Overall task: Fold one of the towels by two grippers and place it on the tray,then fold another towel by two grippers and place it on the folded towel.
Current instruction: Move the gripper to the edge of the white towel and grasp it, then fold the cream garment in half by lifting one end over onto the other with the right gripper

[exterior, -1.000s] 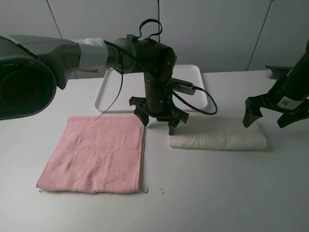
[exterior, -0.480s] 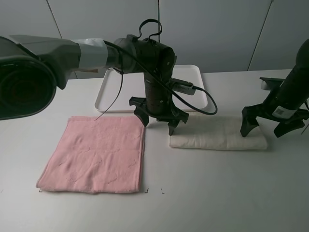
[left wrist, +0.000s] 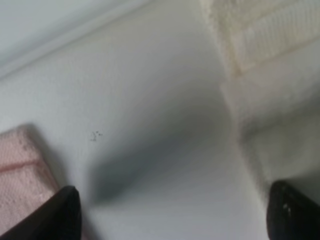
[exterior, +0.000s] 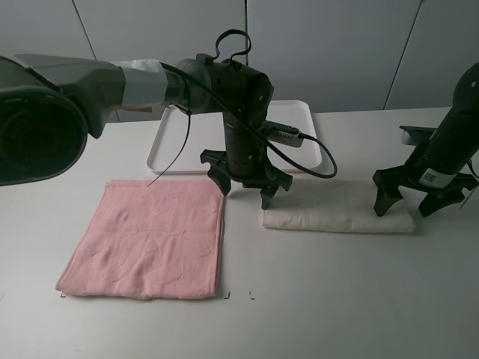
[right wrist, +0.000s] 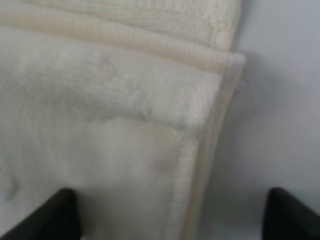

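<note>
The cream towel (exterior: 337, 211) lies folded into a long strip on the table, right of centre. Its stacked corner edges (right wrist: 200, 130) fill the right wrist view. My right gripper (exterior: 405, 207) is open and low over the strip's right end, one finger on each side of the corner. Hovering over bare table, my left gripper (exterior: 246, 193) is open between the strip's left end (left wrist: 260, 45) and the pink towel (exterior: 146, 239). The pink towel lies flat and unfolded at the left, its corner (left wrist: 20, 160) near one left fingertip (left wrist: 60, 215). The white tray (exterior: 174, 142) sits behind the left arm.
The thick left arm and its black cable (exterior: 314, 168) hang over the tray's front edge. Small dark marks (exterior: 228, 295) dot the table near the pink towel's front right corner. A grey panelled wall stands behind the table.
My right gripper has come down onto the cream towel's right end and its fingers have drawn closer together. The left arm and both towels have not moved.
</note>
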Motion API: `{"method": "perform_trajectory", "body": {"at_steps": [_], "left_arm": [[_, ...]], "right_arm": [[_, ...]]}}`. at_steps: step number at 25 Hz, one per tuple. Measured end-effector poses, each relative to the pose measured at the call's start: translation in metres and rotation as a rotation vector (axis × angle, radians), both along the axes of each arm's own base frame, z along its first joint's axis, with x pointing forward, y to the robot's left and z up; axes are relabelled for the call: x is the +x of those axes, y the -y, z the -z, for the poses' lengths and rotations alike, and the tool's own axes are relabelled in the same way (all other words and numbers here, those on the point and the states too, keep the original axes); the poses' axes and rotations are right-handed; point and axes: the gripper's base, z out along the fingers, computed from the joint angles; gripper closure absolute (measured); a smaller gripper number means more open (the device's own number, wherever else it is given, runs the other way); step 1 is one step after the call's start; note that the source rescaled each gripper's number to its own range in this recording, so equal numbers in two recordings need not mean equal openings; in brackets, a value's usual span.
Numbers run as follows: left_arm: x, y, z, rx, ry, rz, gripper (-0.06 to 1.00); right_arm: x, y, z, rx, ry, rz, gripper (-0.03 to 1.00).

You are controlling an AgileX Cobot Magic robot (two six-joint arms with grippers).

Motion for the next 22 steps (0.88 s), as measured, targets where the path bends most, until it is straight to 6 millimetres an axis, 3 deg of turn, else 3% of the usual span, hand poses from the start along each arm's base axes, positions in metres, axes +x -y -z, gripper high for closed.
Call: {"method": "perform_trajectory", "body": {"at_steps": [2, 4, 9, 13, 14, 22], "left_arm": [[0.0, 0.0, 0.0, 0.0, 0.0, 0.0, -0.01], [0.0, 0.0, 0.0, 0.0, 0.0, 0.0, -0.01], [0.0, 0.0, 0.0, 0.0, 0.0, 0.002, -0.01], [0.0001, 0.0001, 0.0, 0.0, 0.002, 0.01, -0.01], [0.0001, 0.0001, 0.0, 0.0, 0.002, 0.01, -0.01], [0.0001, 0.0001, 0.0, 0.0, 0.002, 0.014, -0.01]], "right_arm": [[0.0002, -0.0014, 0.0006, 0.016, -0.001, 0.011, 0.37], [0.0007, -0.004, 0.0009, 0.044, 0.003, 0.012, 0.46], [0.0014, -0.0068, 0.001, 0.076, 0.008, 0.019, 0.57], [0.0008, -0.008, 0.0008, 0.088, 0.0, 0.028, 0.9], [0.0006, -0.008, 0.0008, 0.089, -0.002, 0.028, 0.94], [-0.0027, -0.009, -0.0045, 0.1, -0.023, 0.002, 0.95]]}}
